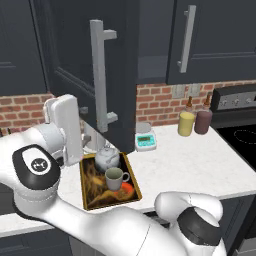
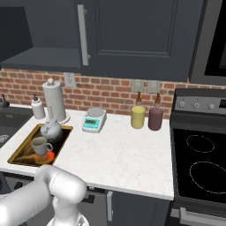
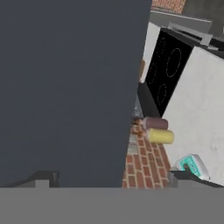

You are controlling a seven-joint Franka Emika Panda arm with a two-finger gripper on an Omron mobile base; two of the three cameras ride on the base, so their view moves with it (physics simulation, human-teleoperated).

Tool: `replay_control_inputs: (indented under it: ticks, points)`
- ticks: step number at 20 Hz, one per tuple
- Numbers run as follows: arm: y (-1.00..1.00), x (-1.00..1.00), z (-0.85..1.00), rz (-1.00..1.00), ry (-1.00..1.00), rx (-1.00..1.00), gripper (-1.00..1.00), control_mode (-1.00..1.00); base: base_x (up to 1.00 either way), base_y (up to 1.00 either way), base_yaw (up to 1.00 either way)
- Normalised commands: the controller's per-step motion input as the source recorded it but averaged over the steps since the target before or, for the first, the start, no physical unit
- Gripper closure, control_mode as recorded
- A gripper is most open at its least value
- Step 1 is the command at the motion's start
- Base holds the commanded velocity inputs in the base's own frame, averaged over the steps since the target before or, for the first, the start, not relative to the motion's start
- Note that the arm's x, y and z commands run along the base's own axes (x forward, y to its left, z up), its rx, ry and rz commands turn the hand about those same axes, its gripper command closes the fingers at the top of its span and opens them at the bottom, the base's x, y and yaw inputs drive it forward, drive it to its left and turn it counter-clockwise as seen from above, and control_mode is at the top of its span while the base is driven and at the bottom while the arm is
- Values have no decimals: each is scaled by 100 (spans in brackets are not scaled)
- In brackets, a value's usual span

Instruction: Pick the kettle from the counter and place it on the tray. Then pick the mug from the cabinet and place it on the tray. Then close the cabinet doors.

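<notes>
On dark tray [image 1: 86, 190]: silver kettle [image 1: 107, 159]; grey-green mug [image 1: 115, 178].

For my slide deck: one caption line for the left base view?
Squat silver-grey kettle and pale grey-green mug sit on the gold-rimmed dark tray; navy cabinet door hangs open above.

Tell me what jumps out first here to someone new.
The open cabinet door swung out over the counter, its long silver handle facing the left base camera. Below it, the dark tray at the counter's front edge already holds the kettle and, in front of it, the mug. Further right, a yellow bottle and a maroon bottle stand against the brick wall beside the stove.
</notes>
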Motion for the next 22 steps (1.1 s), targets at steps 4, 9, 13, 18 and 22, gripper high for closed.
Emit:
replay_control_inputs:
  ticks: [4, 9, 13, 18, 22]
  points:
    - [-76, 21, 9, 0, 7, 4, -100, -100, 0, 0, 0]
    - [-78, 26, 6, 0, 6, 5, -100, -100, 0, 0, 0]
    - [-77, 32, 0, 0, 3, 5, -100, -100, 0, 0, 0]
    - [-71, 44, 0, 0, 1, 6, -100, -100, 0, 0, 0]
    - [-60, 55, 0, 0, 0, 7, -100, -100, 0, 0, 0]
